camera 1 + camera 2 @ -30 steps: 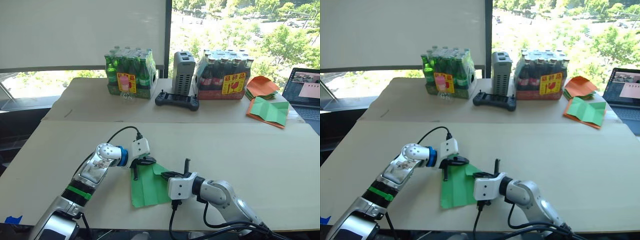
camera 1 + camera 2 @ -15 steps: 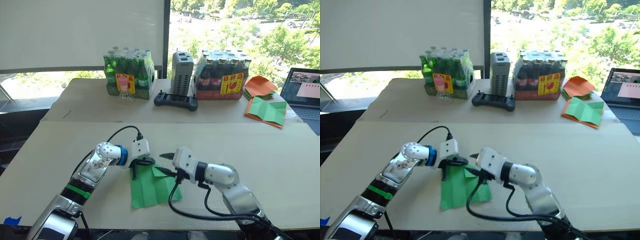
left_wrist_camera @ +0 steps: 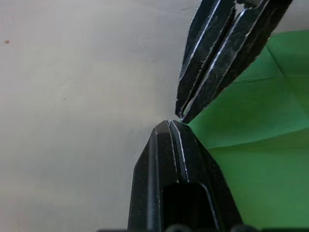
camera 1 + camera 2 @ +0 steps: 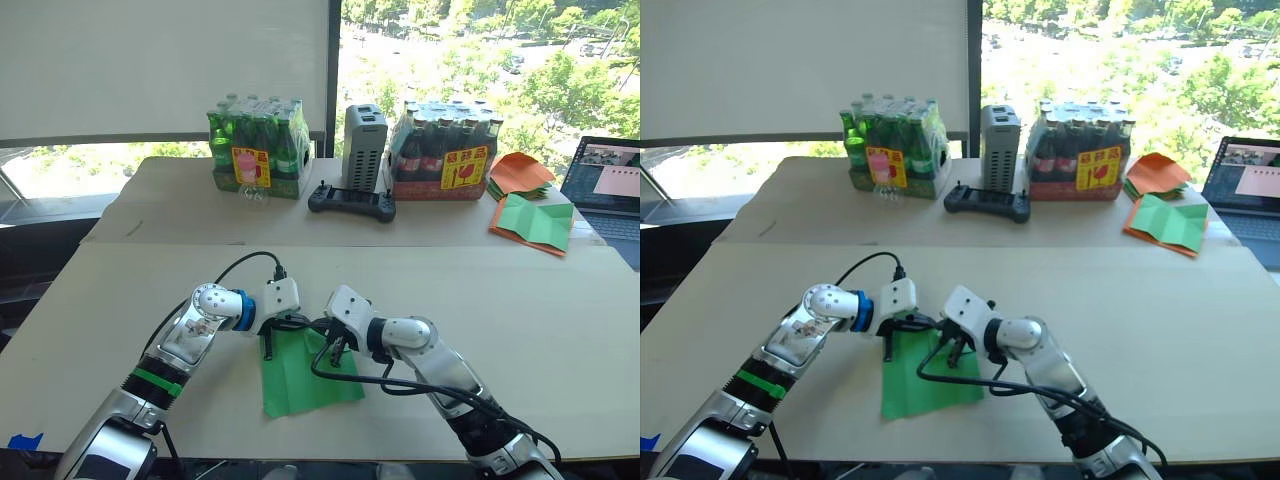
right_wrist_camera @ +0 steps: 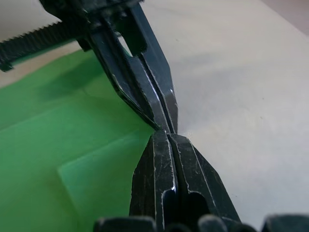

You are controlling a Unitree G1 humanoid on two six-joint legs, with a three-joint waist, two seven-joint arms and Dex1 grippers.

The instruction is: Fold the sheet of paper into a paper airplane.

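We find the sheet of paper (image 4: 305, 372) flat on the near table, its long axis running from the front edge up toward the two grippers, which meet tip to tip at its far corner. Both the left gripper (image 4: 268, 345) and the right gripper (image 4: 335, 352) have fingers pressed together with no gap, and we cannot tell whether paper is pinched between either pair; the sheet spreads toward us from both, neither arm clearly nearer. Half a second ago the right gripper reached in from farther right; now it has swung in against the left one.
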